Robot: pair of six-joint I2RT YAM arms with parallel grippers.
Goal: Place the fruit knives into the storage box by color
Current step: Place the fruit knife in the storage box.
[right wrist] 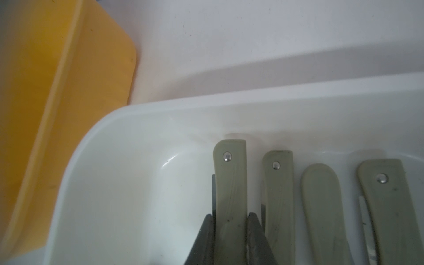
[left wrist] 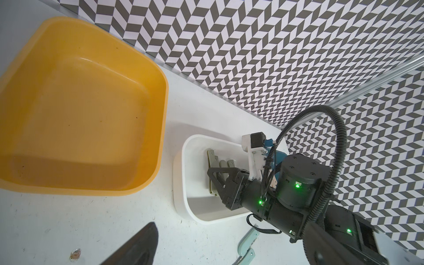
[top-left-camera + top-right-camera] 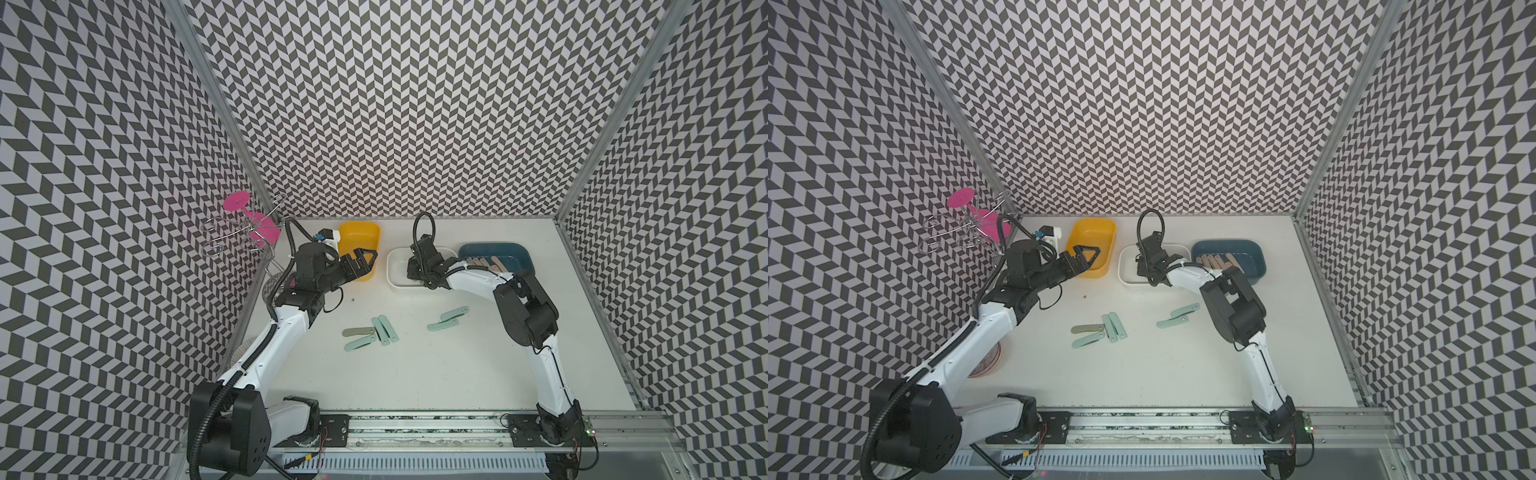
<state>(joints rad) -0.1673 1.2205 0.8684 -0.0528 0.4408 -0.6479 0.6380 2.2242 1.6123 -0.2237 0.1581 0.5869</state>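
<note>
From above, the right arm (image 3: 469, 278) hides what lies in the white box (image 3: 392, 266) and part of the blue box (image 3: 521, 257). In the right wrist view, the clamped grey-green knife (image 1: 230, 183) and the other knives (image 1: 321, 206) run off the edge.

- Both top views look steeply down from high over the near edge of the table (image 3: 415, 382), facing the back wall (image 3: 415, 104); they share almost the whole scene.
- The left wrist view hangs low over the table, looking across the yellow box (image 2: 80, 103) to the white box (image 2: 179, 179) and the right hand (image 2: 212, 177).
- The right wrist view sits very close behind the right hand, looking into the white box at the grey-green fruit knife (image 1: 230, 183) it pinches.
- Both wrist views share these two boxes.
</note>
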